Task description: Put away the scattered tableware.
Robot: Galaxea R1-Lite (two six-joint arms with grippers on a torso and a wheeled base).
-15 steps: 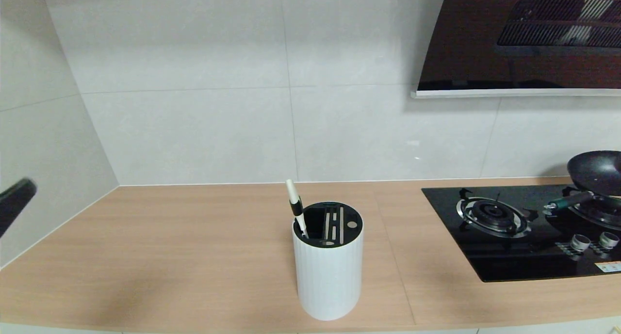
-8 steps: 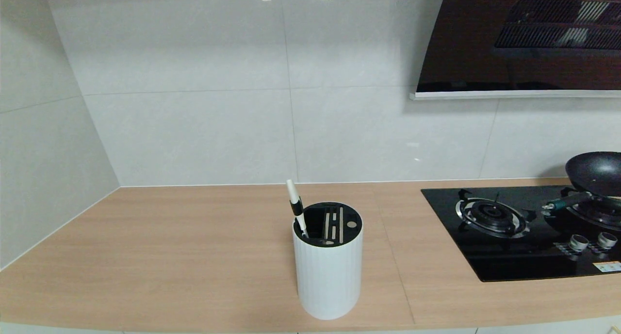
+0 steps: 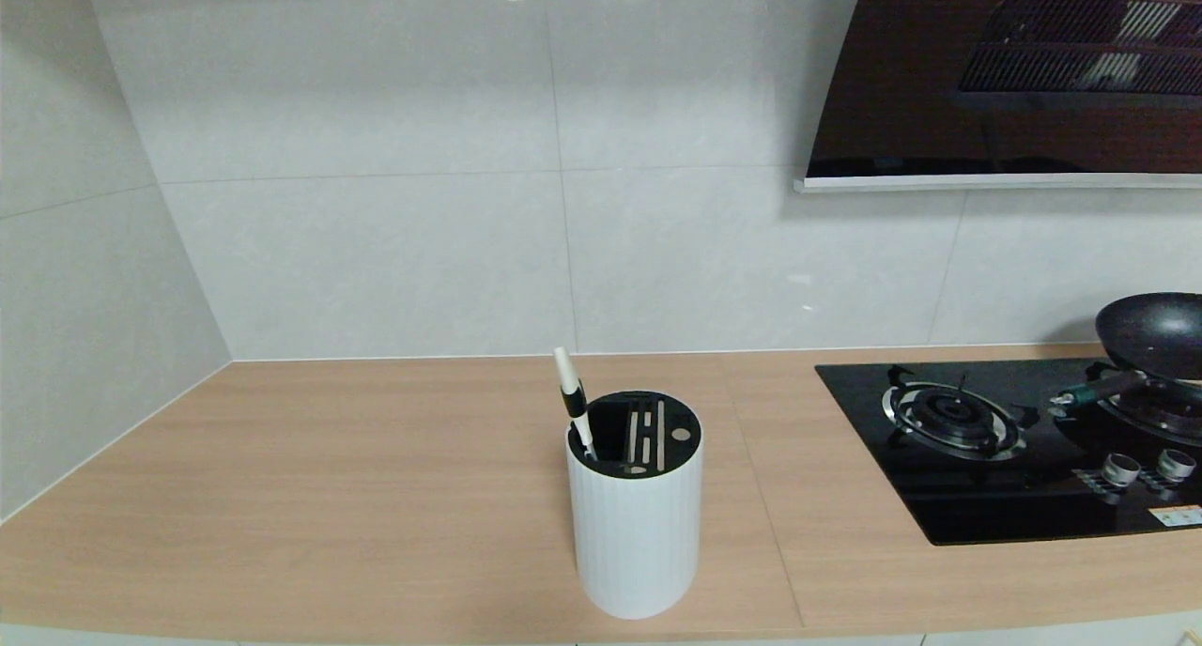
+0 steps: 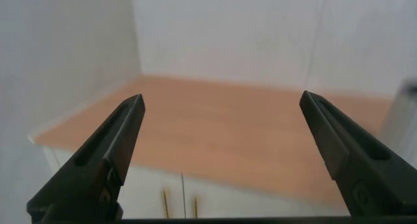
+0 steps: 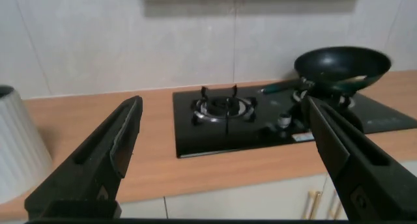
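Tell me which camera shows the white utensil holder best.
The head view: the utensil holder stands whole on the counter, slotted black top and one utensil visible. The right wrist view catches part of its ribbed side. The left wrist view faces counter; a pale blur at its edge may be it.

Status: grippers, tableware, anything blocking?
Left gripper open, empty. Right gripper open, empty. One utensil standing tilted in white holder. Wok on hob, apart from holder.

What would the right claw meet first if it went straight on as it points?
The right claw, open, would probably meet the tiled wall behind the black hob; depth is unclear.
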